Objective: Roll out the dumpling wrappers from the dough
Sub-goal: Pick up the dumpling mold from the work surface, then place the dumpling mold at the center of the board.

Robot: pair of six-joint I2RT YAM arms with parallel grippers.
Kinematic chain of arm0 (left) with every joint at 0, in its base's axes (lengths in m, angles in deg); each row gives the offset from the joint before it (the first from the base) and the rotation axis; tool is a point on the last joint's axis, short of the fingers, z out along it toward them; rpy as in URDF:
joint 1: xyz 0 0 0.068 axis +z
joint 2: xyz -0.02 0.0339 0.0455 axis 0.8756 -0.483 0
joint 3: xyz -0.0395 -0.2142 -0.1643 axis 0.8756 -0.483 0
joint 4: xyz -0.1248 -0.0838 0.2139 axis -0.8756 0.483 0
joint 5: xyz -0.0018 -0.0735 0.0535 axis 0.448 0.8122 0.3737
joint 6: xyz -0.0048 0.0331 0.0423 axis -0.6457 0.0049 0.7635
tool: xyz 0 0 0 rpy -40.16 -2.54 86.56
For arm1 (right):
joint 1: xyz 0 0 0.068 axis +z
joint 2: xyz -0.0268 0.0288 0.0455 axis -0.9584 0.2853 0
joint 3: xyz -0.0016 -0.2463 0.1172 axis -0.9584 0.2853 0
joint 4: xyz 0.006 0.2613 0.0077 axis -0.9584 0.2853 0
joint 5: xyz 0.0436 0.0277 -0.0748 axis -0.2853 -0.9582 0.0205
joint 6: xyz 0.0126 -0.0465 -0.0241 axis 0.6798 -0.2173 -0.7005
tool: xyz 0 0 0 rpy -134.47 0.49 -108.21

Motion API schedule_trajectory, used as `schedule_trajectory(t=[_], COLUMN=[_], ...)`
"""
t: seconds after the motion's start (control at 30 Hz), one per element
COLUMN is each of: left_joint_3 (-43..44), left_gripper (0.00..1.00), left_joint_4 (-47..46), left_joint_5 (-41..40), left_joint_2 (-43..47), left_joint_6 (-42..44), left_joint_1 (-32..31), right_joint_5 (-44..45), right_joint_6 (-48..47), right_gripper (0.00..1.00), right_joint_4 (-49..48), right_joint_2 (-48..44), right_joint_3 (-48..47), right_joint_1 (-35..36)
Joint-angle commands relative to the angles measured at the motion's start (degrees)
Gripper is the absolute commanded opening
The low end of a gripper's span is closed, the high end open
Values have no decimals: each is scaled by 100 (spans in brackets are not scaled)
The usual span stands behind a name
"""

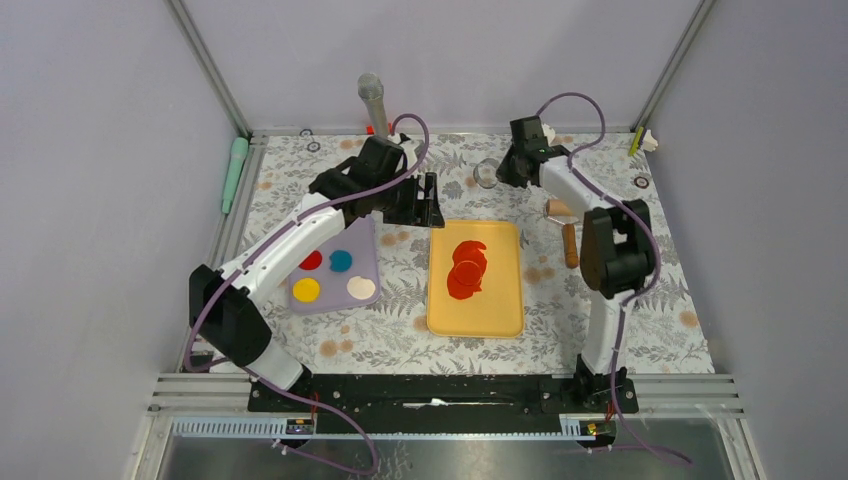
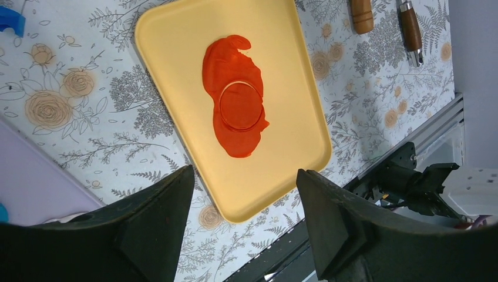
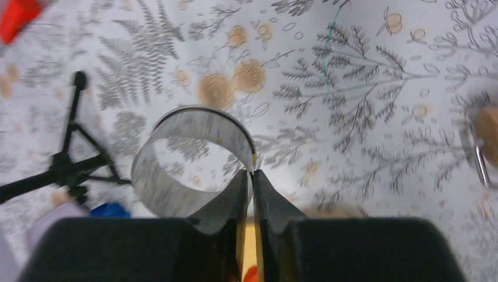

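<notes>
Jaws of the right gripper (image 3: 253, 176) are pinched together on the thin wall of a metal ring cutter (image 3: 199, 124). Gripping one edge leaves the ring's opening unobstructed. It sits over the flowered table (image 3: 364, 88) at the far side, apart from the yellow tray (image 2: 293, 88); it is held clear of the surface. The left gripper (image 2: 245, 173) hovers by the tray's far left corner, fingers spread wide and empty, probably keeping clear of the work. On the tray lies the flattened red dough (image 2: 232, 59), and within it one dumpling wrapper (image 2: 241, 107) is outlined as a round, not yet lifted out. Two wooden-handled tools (image 2: 411, 29) rest beside the tray, on the right arm's side.
</notes>
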Motion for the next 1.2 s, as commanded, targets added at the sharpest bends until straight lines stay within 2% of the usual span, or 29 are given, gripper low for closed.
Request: schedule_trajectory(t=[0.0,0.07,0.1,0.2,0.33,0.43,0.6,0.67,0.77,0.83,0.93,1.07,1.17], left_joint_3=[-52,-82,-95,-86,-49,-37,32,74,114,110,68,-2,-20], left_gripper=[72,72,72,73,74,74,76,76,76,76,76,76,77], left_joint_4=[-15,-2,7,19,18,12,12,16,12,8,3,-1,-6], left_joint_5=[-197,-225,-224,-182,-118,-91,-5,81,207,249,223,194,185], left_joint_2=[493,546,558,543,534,514,360,280,206,149,116,161,175], left_joint_6=[105,123,128,141,158,171,253,252,218,212,192,153,195], left_joint_1=[60,77,79,88,89,89,89,89,94,93,88,88,88], right_joint_5=[162,117,102,184,582,564,537,406,258,279,447,183,492], right_joint_6=[-106,-100,-124,-256,-454,-539,-656,-645,-861,-987,-965,-421,-653], right_gripper=[29,57,66,79,81,80,80,84,96,99,100,99,99], right_joint_4=[664,811,871,1000,1023,692,533,447,457,643,811,725,580], right_joint_2=[819,897,869,528,-368,-1244,-2509,-2857,-3006,-2868,-2615,-2636,-2841], right_joint_3=[-840,-1089,-1200,-1347,-895,120,1828,2457,2920,2893,2861,3190,3348], right_joint_1=[-21,-21,-21,-40,-258,-727,-1963,-2520,-3145,-3399,-3669,-4052,-4064])
